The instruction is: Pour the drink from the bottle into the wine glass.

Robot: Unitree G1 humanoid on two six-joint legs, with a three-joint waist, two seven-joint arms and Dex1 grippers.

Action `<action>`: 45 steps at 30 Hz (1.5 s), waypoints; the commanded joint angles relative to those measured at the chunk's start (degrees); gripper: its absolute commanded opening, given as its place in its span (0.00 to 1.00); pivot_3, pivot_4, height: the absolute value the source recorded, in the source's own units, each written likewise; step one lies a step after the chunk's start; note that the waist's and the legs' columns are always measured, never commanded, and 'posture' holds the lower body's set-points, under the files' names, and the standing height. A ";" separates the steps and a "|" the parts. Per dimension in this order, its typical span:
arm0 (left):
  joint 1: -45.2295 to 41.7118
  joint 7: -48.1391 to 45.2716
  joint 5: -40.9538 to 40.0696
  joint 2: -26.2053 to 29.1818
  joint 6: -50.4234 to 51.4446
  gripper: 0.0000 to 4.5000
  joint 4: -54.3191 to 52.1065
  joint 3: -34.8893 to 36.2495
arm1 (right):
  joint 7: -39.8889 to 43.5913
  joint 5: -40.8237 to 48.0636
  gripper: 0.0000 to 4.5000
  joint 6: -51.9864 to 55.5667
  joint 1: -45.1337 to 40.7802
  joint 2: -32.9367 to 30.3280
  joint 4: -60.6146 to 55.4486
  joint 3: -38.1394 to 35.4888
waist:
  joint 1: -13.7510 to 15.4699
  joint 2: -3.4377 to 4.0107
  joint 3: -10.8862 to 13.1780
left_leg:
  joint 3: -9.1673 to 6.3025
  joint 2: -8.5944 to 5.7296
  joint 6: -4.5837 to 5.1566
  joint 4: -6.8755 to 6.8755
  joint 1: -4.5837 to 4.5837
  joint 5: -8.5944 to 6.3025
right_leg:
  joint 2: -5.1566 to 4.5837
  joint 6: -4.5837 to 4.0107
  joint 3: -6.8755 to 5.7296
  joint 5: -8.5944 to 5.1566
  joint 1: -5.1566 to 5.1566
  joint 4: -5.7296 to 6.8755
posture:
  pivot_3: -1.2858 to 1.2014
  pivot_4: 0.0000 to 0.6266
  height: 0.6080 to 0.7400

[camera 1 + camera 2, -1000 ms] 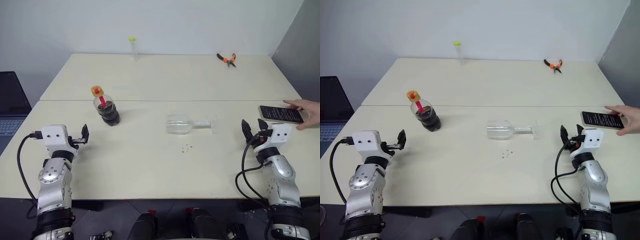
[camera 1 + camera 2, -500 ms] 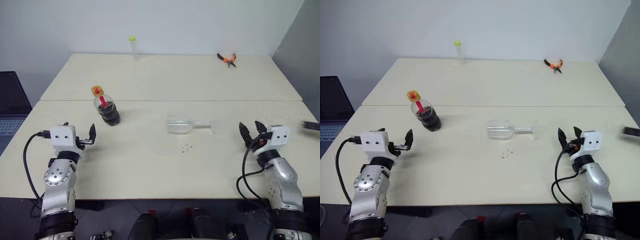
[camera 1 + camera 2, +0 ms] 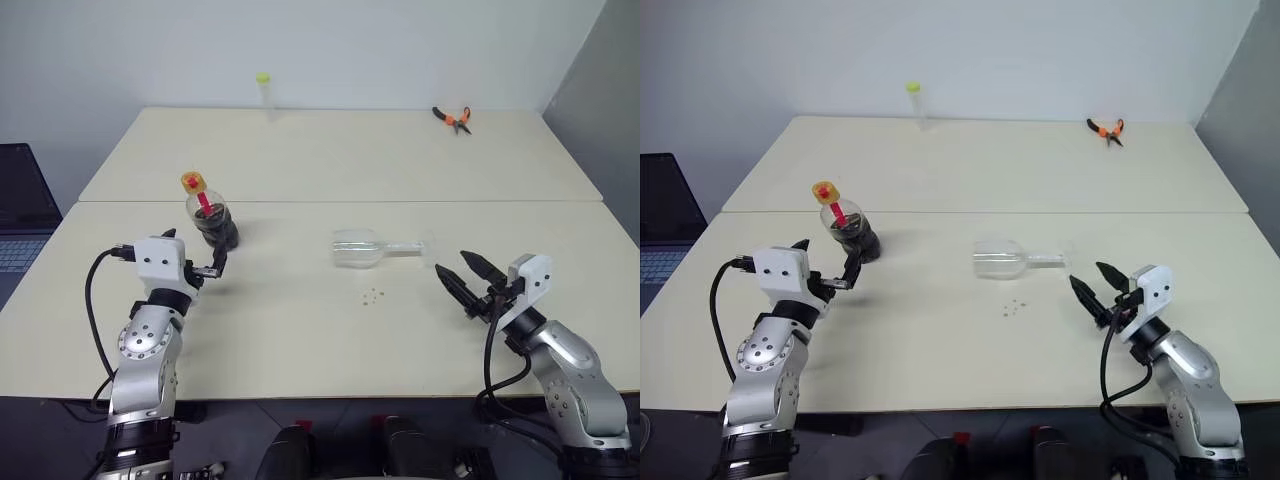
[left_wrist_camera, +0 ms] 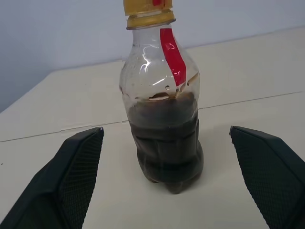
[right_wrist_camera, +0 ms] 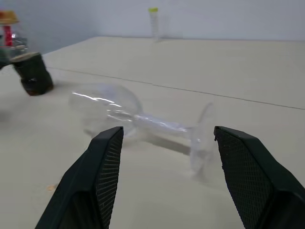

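Note:
The bottle [image 3: 211, 214] stands upright on the left of the table [image 3: 330, 330], capped in orange-yellow, with the dark drink [image 4: 164, 143] filling its lower body. My left gripper [image 3: 195, 249] is open just in front of it, one finger to each side and neither touching. The wine glass [image 3: 372, 248] lies on its side at mid-table, bowl to the left and foot [image 5: 201, 139] to the right. My right gripper [image 3: 464, 274] is open and empty, pointing left at the foot from a short way off.
A thin clear tube [image 3: 264, 92] with a yellow-green top stands at the far edge. Orange-handled pliers [image 3: 453, 117] lie at the far right. A few small crumbs [image 3: 373, 295] lie in front of the glass. A laptop [image 3: 20, 215] sits beyond the table's left edge.
My left gripper moved right, up to the bottle. My right gripper swung left and now points at the glass. The person's hand and the phone have left the right edge.

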 commanded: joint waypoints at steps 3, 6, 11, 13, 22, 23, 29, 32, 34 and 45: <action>-1.95 0.67 0.05 -0.18 0.61 1.00 0.21 0.36 | 3.73 2.71 0.72 2.22 -1.49 -2.87 -6.36 1.51 | 0.01 0.00 0.00 | -0.03 0.00 0.00 0.00 0.01 0.00 | 0.00 0.00 -0.03 0.00 0.05 -0.04 | 0.52 0.24 1.00; -2.58 1.28 0.16 -0.82 0.78 1.00 1.44 0.43 | 4.89 3.72 0.72 3.18 -1.97 -3.51 -7.15 1.87 | 0.04 0.00 0.00 | -0.08 0.00 0.00 0.00 0.03 0.00 | 0.00 0.00 -0.07 0.00 0.10 -0.08 | 0.52 0.24 1.00; -5.08 2.80 0.38 -1.64 1.31 1.00 5.50 0.63 | 6.39 4.10 0.72 3.49 -2.99 -4.01 -7.53 2.63 | 0.08 -0.02 0.01 | -0.17 -0.02 0.00 0.02 0.07 0.00 | 0.00 0.01 -0.15 0.00 0.23 -0.15 | 0.52 0.24 1.00; -6.59 2.43 0.24 -1.64 1.52 1.00 7.83 0.25 | 6.68 4.04 0.72 3.50 -3.91 -4.00 -7.49 2.88 | 0.08 -0.02 0.01 | -0.18 -0.02 0.00 0.02 0.09 0.00 | 0.00 0.01 -0.16 0.00 0.25 -0.16 | 0.52 0.24 1.00; -14.48 -0.50 1.13 -0.03 -1.58 1.00 20.27 -0.89 | 6.53 4.48 0.72 5.12 -7.21 -3.88 -8.83 4.08 | 0.06 -0.03 0.01 | -0.20 -0.04 0.00 0.02 0.10 0.00 | 0.00 0.01 -0.18 0.00 0.28 -0.16 | 0.52 0.24 1.00; -15.42 -0.63 1.26 0.15 -2.13 1.00 21.79 -0.89 | 6.42 4.43 0.72 5.28 -7.42 -3.86 -8.93 4.27 | 0.06 -0.04 0.02 | -0.20 -0.04 -0.01 0.03 0.11 0.00 | 0.00 0.01 -0.18 0.00 0.27 -0.16 | 0.52 0.24 1.00; -20.71 -1.23 1.86 0.42 -5.07 1.00 29.63 -1.37 | 5.33 4.38 0.72 6.80 -8.85 -3.32 -10.12 5.55 | 0.06 -0.04 0.02 | -0.21 -0.05 -0.01 0.03 0.11 0.00 | -0.01 0.01 -0.18 0.00 0.27 -0.16 | 0.52 0.24 1.00; -22.97 -2.45 1.43 0.27 -6.43 1.00 32.86 -1.20 | 4.73 4.29 0.72 7.59 -9.49 -3.07 -10.66 6.07 | 0.05 -0.04 0.02 | -0.21 -0.05 -0.01 0.03 0.11 0.00 | -0.01 0.01 -0.19 0.00 0.27 -0.16 | 0.52 0.24 1.00; -24.14 -3.07 1.19 0.21 -7.00 1.00 34.66 -1.11 | 4.31 4.24 0.72 7.98 -9.84 -2.95 -10.93 6.40 | 0.05 -0.04 0.02 | -0.23 -0.05 -0.01 0.03 0.11 0.01 | -0.01 0.01 -0.19 0.00 0.27 -0.15 | 0.52 0.24 1.00; -26.54 -6.88 0.00 0.57 -7.82 0.72 36.20 -0.81 | 2.14 3.87 0.72 8.77 -9.87 -2.61 -12.71 6.38 | 0.06 -0.04 0.02 | -0.24 -0.06 -0.01 0.03 0.10 0.00 | -0.02 0.01 -0.19 0.00 0.27 -0.15 | 0.52 0.24 1.00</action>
